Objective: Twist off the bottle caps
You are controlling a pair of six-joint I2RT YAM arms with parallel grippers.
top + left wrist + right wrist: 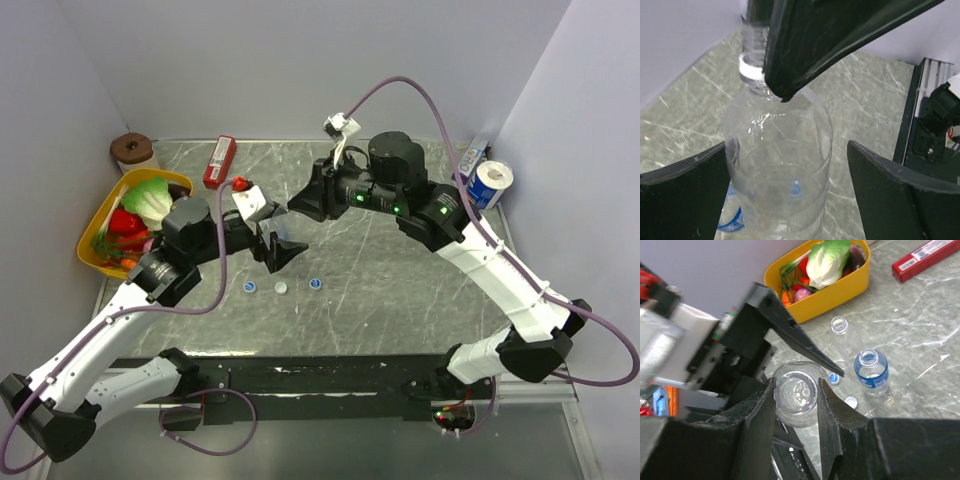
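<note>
A clear bottle [780,165] stands upright between my two grippers, its threaded neck [754,37] bare. My right gripper [796,390] is shut on its neck from the side. My left gripper [786,145] is open around the bottle's body, the left finger [690,195] against it and the right finger [890,195] apart. Two other open bottles stand behind, one plain [840,327] and one with a blue label [871,371]. Three caps [250,289] [282,288] [315,283] lie on the table near the arms; a blue cap [835,378] and a white cap [851,401] show in the right wrist view.
A yellow basket [95,222] of toy vegetables sits at the left edge, also in the right wrist view [840,297]. A red box [219,161] and a brown roll [133,152] are at the back left. A blue-and-white roll [490,183] is at the back right.
</note>
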